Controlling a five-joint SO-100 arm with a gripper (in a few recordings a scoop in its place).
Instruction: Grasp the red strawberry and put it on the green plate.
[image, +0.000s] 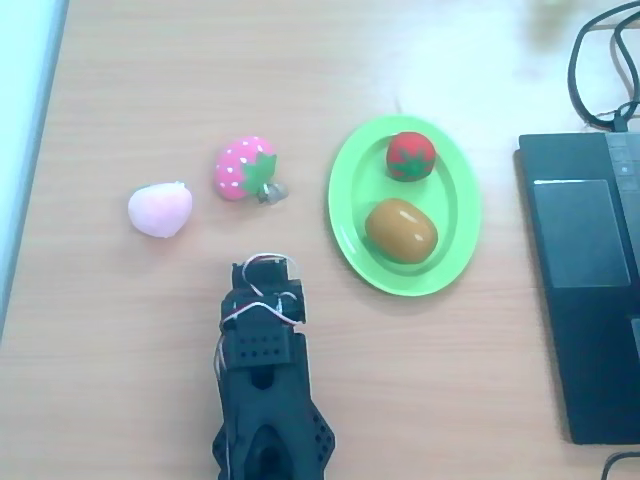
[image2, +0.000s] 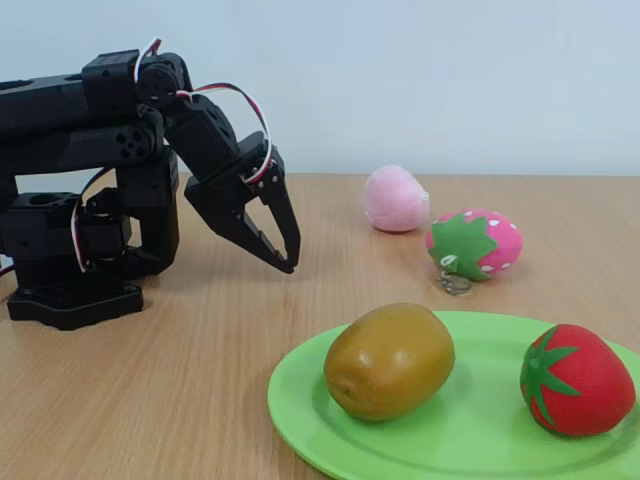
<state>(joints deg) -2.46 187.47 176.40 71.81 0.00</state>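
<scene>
The red strawberry (image: 411, 156) (image2: 575, 380) lies on the green plate (image: 347, 195) (image2: 470, 440), at its far end in the overhead view. My black gripper (image2: 288, 255) hangs folded back near the arm base, fingers pointing down and together, holding nothing. From above, the gripper (image: 265, 272) sits left of the plate and below the pink fruits, well apart from the strawberry.
A brown egg-shaped fruit (image: 401, 230) (image2: 389, 361) shares the plate. A pink strawberry with white dots (image: 245, 168) (image2: 475, 244) and a pale pink lump (image: 160, 210) (image2: 395, 198) lie on the wooden table. A dark laptop (image: 585, 270) and cables (image: 600, 70) occupy the right side.
</scene>
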